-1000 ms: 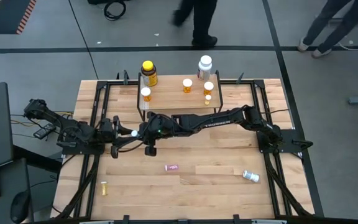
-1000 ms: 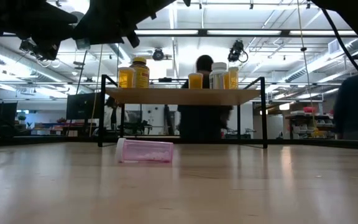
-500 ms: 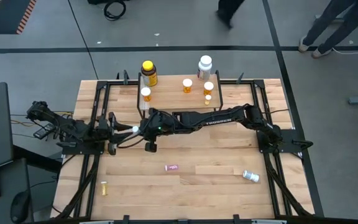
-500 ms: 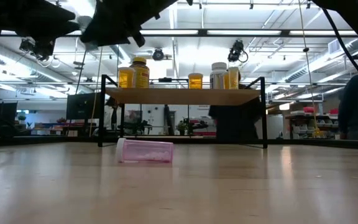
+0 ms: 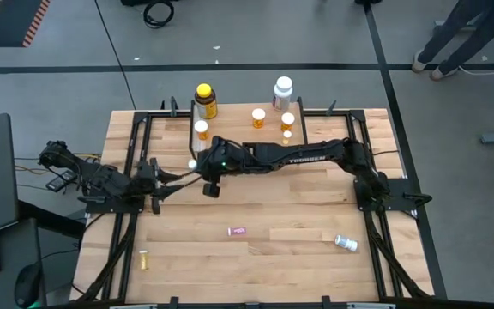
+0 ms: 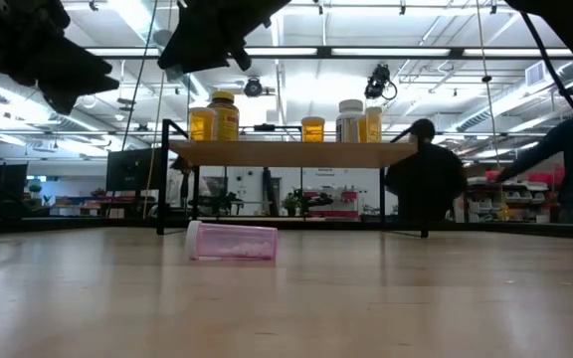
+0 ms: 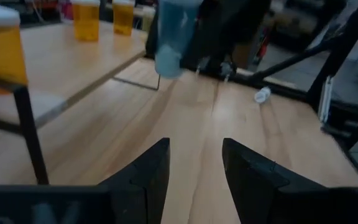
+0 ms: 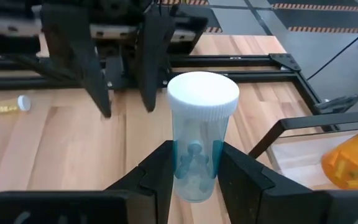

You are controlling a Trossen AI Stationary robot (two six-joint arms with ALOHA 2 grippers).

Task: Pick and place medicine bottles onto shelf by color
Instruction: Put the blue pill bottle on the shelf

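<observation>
My right gripper (image 5: pixel 201 166) reaches across the table's middle, near the shelf's (image 5: pixel 247 130) left end. It is shut on a small teal vial (image 8: pixel 197 143) with a white cap. My left gripper (image 7: pixel 194 158) stands open just left of it, with nothing between its fingers. A big yellow bottle (image 5: pixel 205 100), a big white bottle (image 5: pixel 282 90) and several orange vials (image 5: pixel 258 118) stand on the shelf. A pink vial (image 5: pixel 237 231), a yellow vial (image 5: pixel 143 259) and a white-capped vial (image 5: pixel 346 243) lie on their sides on the table. My right gripper pinches the teal vial's lower body (image 8: pixel 194 171) between its two fingers, one on each side. The vial stands upright with its white cap (image 8: pixel 202 94) up. It is lifted clear of the table.
The shelf's black legs (image 6: pixel 163 179) and plank (image 6: pixel 291 154) stand close beyond the held vial. Black frame rails (image 5: pixel 135 154) run along the table's left and right sides. People move in the room behind the table.
My right gripper has gone up and toward the table's far edge, nearer the shelf's left end, carrying the teal vial upright. The vial, which was between both grippers, now stands apart from my left gripper, which stays behind near the left rail.
</observation>
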